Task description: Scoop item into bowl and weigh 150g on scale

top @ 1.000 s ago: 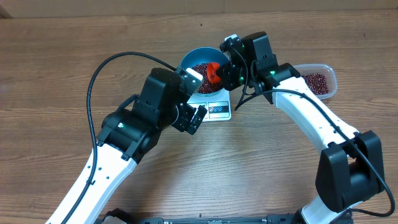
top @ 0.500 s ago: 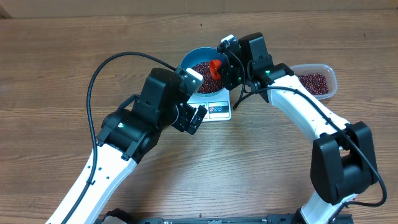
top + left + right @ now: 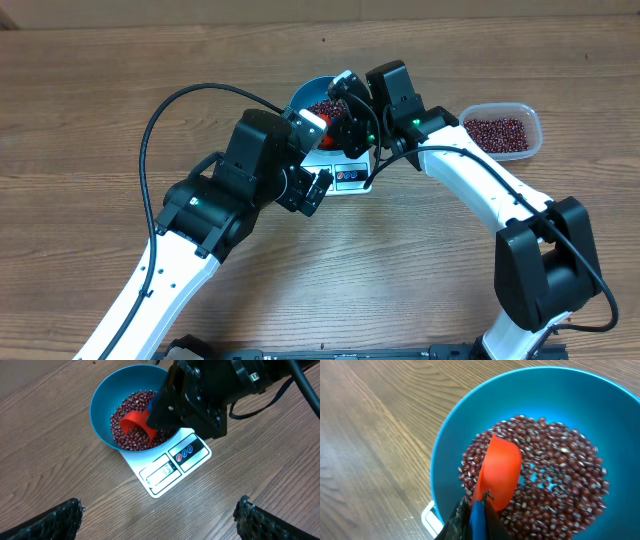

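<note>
The right gripper point(image 3: 476, 516) is pressed together on the handle of the orange-red scoop point(image 3: 500, 472). The cup of the scoop lies low inside the blue bowl point(image 3: 600, 400), on the heap of beans point(image 3: 555, 470). A second ago the scoop hung at the right rim of the bowl. Since then the right arm has swung to the left, and the scoop has gone down over the middle. No beans show on the scoop, so I judge its load is already in the bowl.

The bowl stands on the white scale point(image 3: 200, 455), whose display point(image 3: 161, 471) is too small to read. The next step depends on that number.

The left gripper point(image 3: 157, 524) is spread wide and holds nothing, above the left edge of the scale, not moved. More beans wait in the clear container point(image 3: 531, 122) at the right.
</note>
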{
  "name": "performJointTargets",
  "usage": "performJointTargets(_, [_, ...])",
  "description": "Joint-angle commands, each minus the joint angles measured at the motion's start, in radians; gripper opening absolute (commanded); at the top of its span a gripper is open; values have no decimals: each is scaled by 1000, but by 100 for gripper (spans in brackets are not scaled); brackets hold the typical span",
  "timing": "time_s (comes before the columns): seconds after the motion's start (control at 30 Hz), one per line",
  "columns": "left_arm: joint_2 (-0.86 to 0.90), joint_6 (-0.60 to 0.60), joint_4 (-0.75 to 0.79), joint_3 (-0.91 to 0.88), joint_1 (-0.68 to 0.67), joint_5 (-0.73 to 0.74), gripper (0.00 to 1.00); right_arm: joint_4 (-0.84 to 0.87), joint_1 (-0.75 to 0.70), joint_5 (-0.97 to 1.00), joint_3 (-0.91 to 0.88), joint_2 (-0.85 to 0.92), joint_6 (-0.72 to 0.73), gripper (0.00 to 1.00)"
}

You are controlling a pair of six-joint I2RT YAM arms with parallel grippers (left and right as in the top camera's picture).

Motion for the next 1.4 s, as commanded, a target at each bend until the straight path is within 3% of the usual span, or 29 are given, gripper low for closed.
performJointTargets(0.0, [4, -16, 1, -4, 4, 7, 100, 24, -8, -82, 9, 2, 4, 4])
performJointTargets(0.27, [4, -16, 1, -4, 4, 7, 100, 88, -130, -171, 9, 2, 197, 4])
performJointTargets(0.4, [4, -16, 1, -4, 4, 7, 99, 90, -165, -249, 9, 2, 200, 4])
performJointTargets(0.9, [4, -16, 1, -4, 4, 7, 100, 103, -167, -252, 9, 2, 198, 4])
performJointTargets(1.0, [4, -16, 1, -4, 4, 7, 100, 97, -167, -251, 9, 0, 132, 4])
performJointTargets(1.07, [4, -16, 1, -4, 4, 7, 100, 72, -167, -200, 9, -13, -5, 4])
performJointTargets(1.37, [4, -16, 1, -4, 4, 7, 100, 53, -133, -32, 12, -55, -116, 4])
